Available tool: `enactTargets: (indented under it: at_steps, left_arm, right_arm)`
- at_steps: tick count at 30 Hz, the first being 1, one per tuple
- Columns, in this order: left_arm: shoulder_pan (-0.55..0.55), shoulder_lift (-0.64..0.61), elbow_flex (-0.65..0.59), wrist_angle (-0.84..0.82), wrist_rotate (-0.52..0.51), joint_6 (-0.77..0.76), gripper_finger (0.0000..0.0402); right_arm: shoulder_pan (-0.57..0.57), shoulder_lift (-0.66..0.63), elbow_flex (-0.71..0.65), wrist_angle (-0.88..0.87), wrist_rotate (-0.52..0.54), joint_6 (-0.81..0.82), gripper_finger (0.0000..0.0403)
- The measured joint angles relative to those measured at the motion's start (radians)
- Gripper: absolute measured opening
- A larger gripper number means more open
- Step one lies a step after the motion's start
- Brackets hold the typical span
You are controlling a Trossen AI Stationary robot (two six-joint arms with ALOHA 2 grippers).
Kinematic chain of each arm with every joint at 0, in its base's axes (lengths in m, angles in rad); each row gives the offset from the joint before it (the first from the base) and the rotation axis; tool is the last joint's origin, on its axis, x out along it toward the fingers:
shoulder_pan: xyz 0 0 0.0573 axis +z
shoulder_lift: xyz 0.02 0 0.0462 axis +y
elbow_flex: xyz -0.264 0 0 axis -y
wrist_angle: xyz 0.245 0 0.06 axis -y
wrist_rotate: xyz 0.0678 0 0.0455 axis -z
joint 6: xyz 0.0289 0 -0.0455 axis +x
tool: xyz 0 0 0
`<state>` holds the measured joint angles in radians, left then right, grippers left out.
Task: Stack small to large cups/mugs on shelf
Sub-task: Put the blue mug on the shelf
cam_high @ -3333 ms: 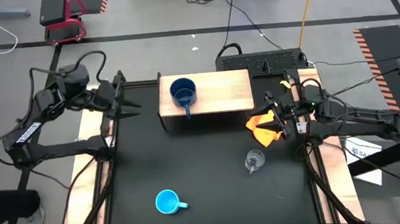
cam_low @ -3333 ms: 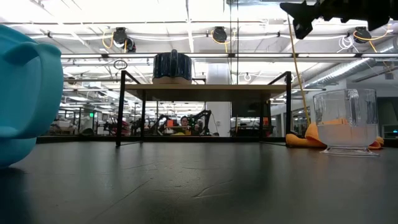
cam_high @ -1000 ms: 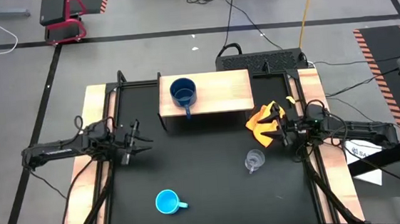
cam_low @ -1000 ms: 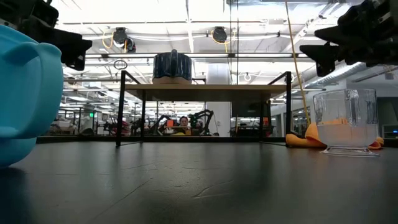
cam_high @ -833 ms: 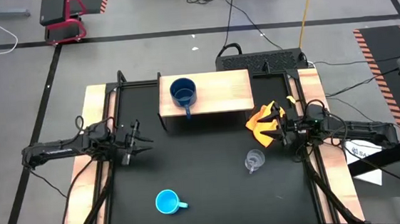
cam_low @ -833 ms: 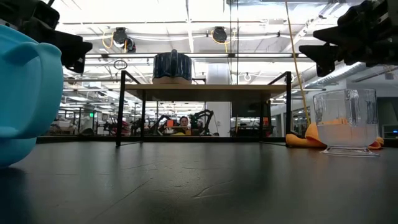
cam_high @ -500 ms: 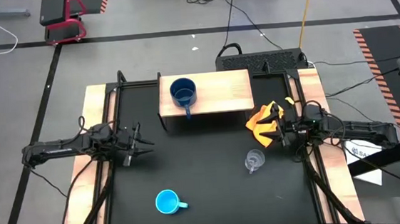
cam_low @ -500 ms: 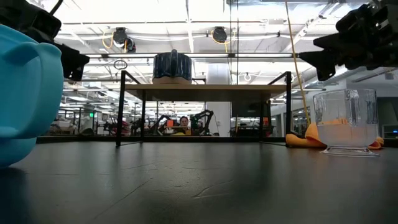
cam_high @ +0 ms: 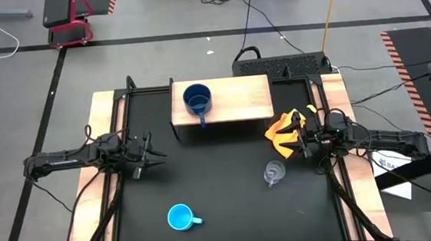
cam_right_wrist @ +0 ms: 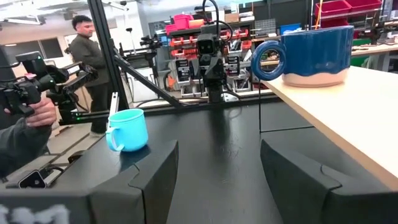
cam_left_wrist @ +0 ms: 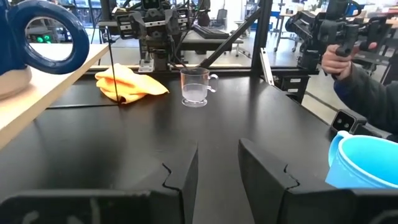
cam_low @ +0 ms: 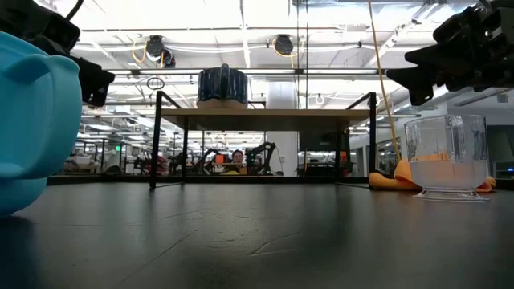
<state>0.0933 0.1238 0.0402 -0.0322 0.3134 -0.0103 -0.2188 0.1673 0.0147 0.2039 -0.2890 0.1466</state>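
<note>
Two arms have lowered to table height since a few seconds ago, and nothing is gripped yet. At left centre of the high view, the left gripper has crept slightly rightward, fingers part-spread and empty. Lower down, the sky-blue mug stands untouched. In the upper middle, the navy mug already sits on the shelf. Right of centre, the glass cup waits beside the right gripper, spread wide, empty.
</note>
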Motion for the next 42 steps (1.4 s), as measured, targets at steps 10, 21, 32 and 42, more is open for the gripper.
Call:
enactTargets:
  at_steps: [10, 21, 32, 42]
  left_arm:
    - [0.000, 0.000, 0.000, 0.010, 0.066, -0.026, 0.0118]
    - [0.000, 0.000, 0.000, 0.007, 0.089, -0.104, 0.0118]
    - [0.000, 0.000, 0.000, 0.007, 0.106, -0.074, 0.0118]
    - [0.000, 0.012, 0.001, 0.006, 0.104, -0.020, 0.0118]
  right_arm:
    - [0.000, 0.000, -0.001, 0.001, 0.000, 0.017, 0.0222]
    - [0.000, 0.000, -0.001, 0.001, -0.001, 0.032, 0.0222]
    - [0.000, 0.003, -0.001, -0.030, -0.001, 0.000, 0.0222]
    - [0.000, 0.066, -0.001, -0.068, -0.001, -0.001, 0.0222]
